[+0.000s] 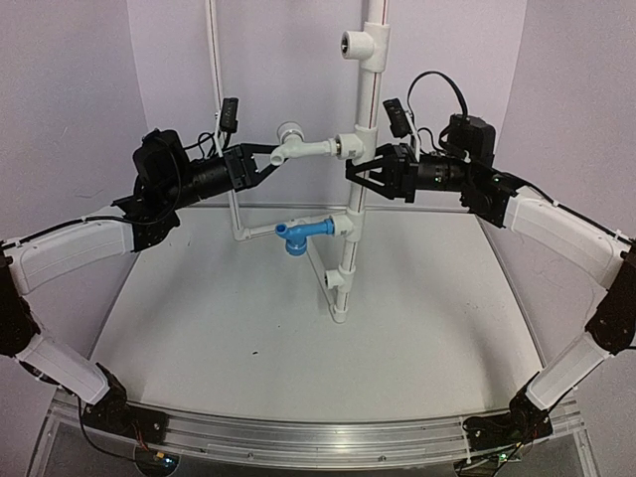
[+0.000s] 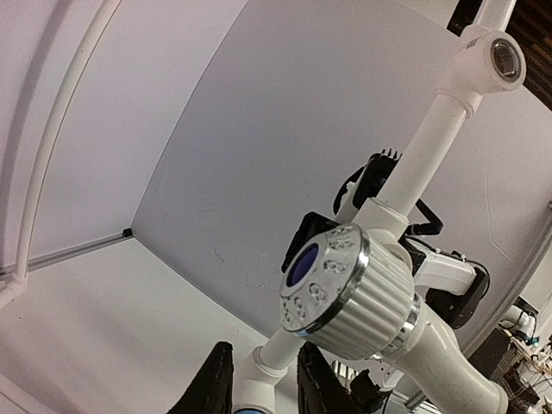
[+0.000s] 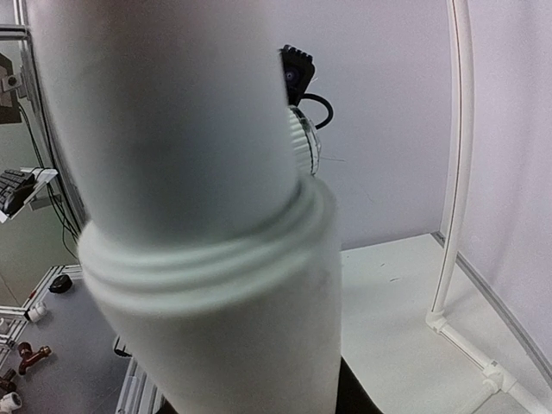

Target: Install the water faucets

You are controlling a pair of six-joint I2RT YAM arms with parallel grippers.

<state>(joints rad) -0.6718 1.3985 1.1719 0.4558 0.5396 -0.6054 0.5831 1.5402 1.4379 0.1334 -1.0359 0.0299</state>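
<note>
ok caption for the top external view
left end effector at white faucet, right end effector gripping the pipe, blue faucet mounted below

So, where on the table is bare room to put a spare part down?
The near half of the table, between its near edge and the pipe stand's foot, is bare. Crowded higher up the stand, where left gripper, white faucet and right gripper meet above the blue faucet.
</note>
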